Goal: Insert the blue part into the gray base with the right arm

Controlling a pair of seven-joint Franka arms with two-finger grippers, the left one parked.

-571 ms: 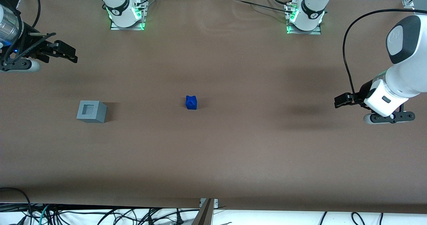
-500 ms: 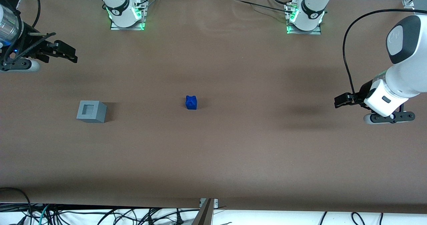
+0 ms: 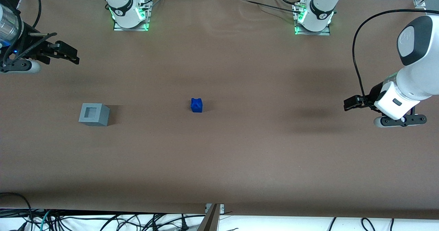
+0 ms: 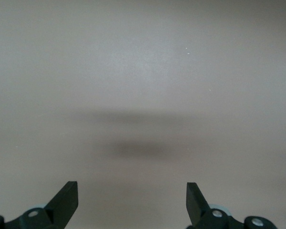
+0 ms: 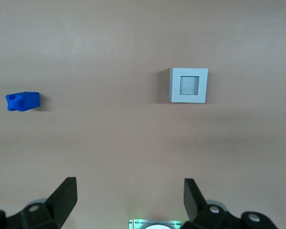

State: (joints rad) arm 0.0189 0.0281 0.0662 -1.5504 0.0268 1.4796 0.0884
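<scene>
The gray base (image 3: 93, 114) stands on the brown table toward the working arm's end, with its square recess facing up. It also shows in the right wrist view (image 5: 189, 85). The blue part (image 3: 196, 105) lies alone near the middle of the table, well apart from the base, and it shows in the right wrist view too (image 5: 23, 101). My right gripper (image 3: 70, 57) hangs above the table, farther from the front camera than the base. It is open and empty (image 5: 128, 190), and touches neither piece.
Two arm bases with green lights (image 3: 130, 16) (image 3: 313, 18) are bolted along the table edge farthest from the front camera. The parked arm (image 3: 401, 100) hangs over its end of the table. Cables lie below the near edge (image 3: 103, 220).
The right gripper has not moved. The blue part and the gray base have not moved.
</scene>
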